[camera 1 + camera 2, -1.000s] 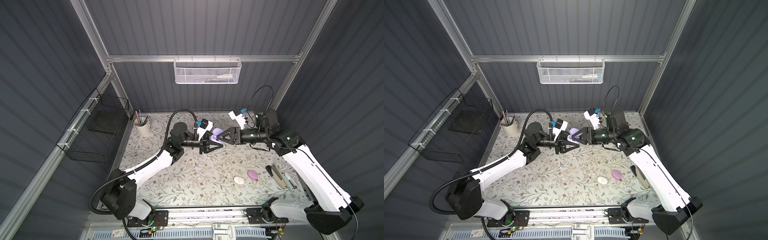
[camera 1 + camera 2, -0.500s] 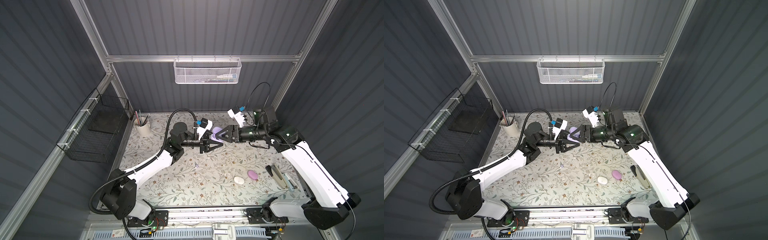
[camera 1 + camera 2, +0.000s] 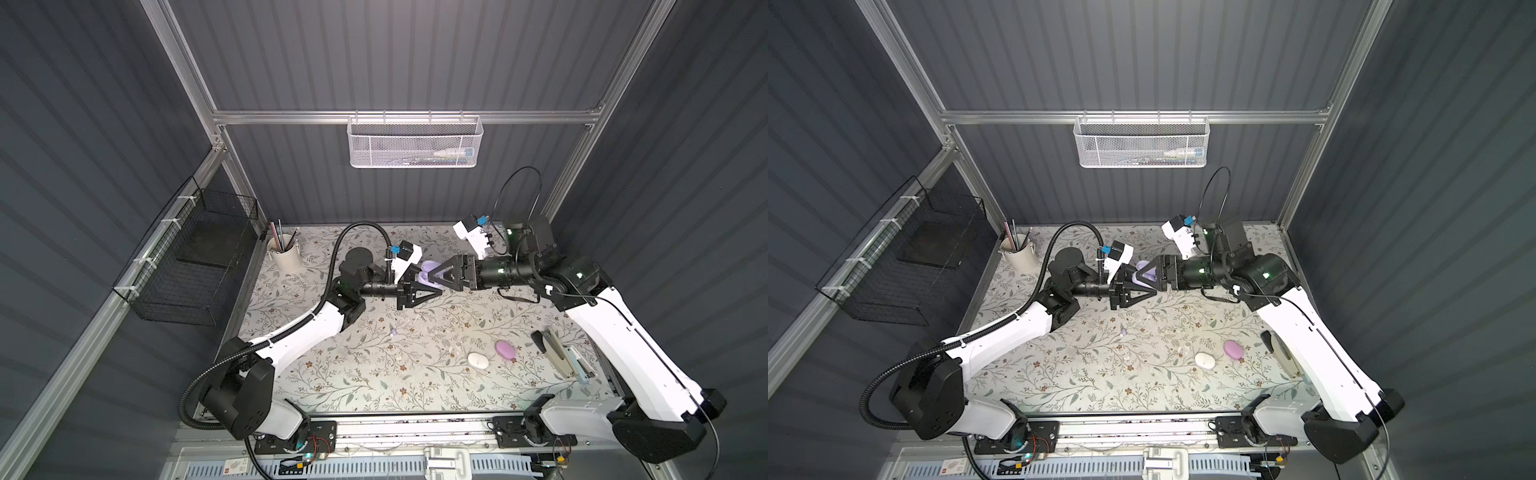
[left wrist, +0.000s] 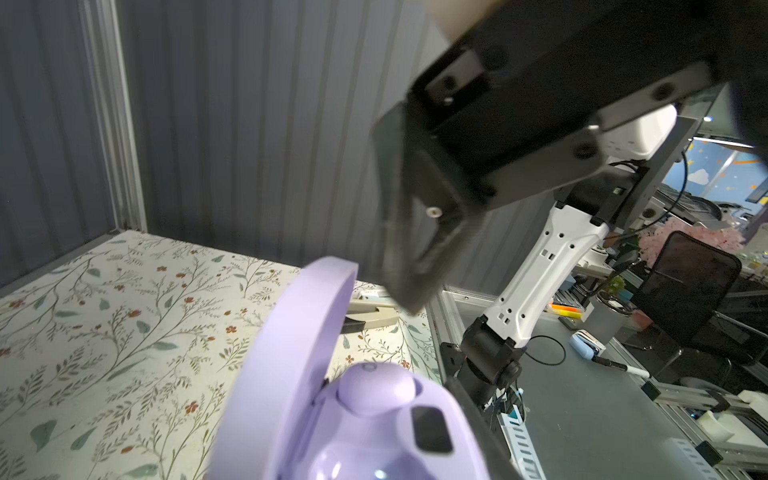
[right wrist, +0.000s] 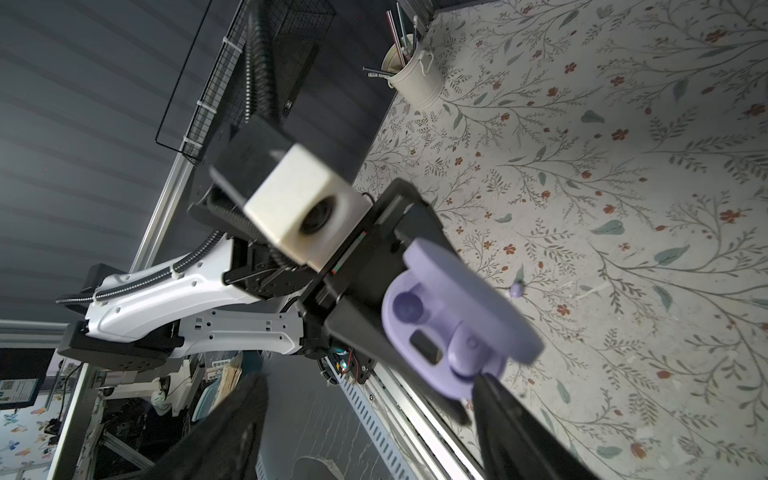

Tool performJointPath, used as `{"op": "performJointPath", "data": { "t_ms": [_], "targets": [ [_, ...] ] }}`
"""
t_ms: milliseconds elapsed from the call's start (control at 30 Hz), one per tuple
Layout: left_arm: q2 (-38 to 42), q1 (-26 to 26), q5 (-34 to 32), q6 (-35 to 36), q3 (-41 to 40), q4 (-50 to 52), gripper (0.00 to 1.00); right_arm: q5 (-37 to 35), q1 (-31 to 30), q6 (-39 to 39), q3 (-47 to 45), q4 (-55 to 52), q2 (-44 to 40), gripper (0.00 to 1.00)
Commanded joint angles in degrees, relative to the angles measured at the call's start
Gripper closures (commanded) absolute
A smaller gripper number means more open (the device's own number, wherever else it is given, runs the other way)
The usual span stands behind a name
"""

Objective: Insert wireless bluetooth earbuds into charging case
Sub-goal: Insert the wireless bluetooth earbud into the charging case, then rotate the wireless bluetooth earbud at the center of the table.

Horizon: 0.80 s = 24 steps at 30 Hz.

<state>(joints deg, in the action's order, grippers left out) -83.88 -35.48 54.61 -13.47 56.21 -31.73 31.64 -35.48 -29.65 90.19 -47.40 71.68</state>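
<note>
My left gripper (image 3: 426,280) is shut on an open lavender charging case (image 3: 428,272), held above the back middle of the table. In the left wrist view the lid (image 4: 291,353) stands up and one lavender earbud (image 4: 376,392) sits in a socket. The right wrist view shows the case (image 5: 440,332) with that earbud (image 5: 469,349) and one bare socket (image 5: 409,309). My right gripper (image 3: 436,277) faces the case, open, with one finger (image 5: 519,424) touching the case's edge and nothing held. A loose lavender earbud (image 3: 394,331) lies on the table in front.
A pink case (image 3: 505,350) and a white case (image 3: 478,360) lie shut at the front right, near a stapler (image 3: 555,353). A cup of pens (image 3: 286,257) stands at the back left. A black wire basket (image 3: 195,257) hangs on the left wall.
My right gripper's jaws have spread apart at the case and the right arm has shifted slightly left. The left arm and the case have also shifted slightly left.
</note>
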Motion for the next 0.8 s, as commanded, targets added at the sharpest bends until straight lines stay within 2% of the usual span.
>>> {"op": "performJointPath", "data": {
  "t_ms": [0,167,333,533,767],
  "targets": [
    [1.48,5.09,1.01,1.25,-2.67,0.12,0.9,-3.93,-3.13,-0.86,-5.77,1.04,-2.24,0.19],
    [2.02,12.44,2.01,4.11,-3.69,4.03,0.91,-6.82,-7.52,-3.54,-17.83,8.7,-3.02,0.17],
    [1.8,18.16,3.71,4.85,-2.79,5.43,0.91,-10.11,-10.59,-5.16,-24.34,15.25,5.31,0.17],
    [1.76,21.26,3.84,4.63,-2.73,5.47,0.91,-11.73,-11.27,-6.73,-22.87,21.65,20.16,0.17],
    [1.91,23.36,3.39,2.78,-2.69,3.41,0.91,-14.47,-11.84,-10.91,-18.01,23.7,32.0,0.17]
  ]
}}
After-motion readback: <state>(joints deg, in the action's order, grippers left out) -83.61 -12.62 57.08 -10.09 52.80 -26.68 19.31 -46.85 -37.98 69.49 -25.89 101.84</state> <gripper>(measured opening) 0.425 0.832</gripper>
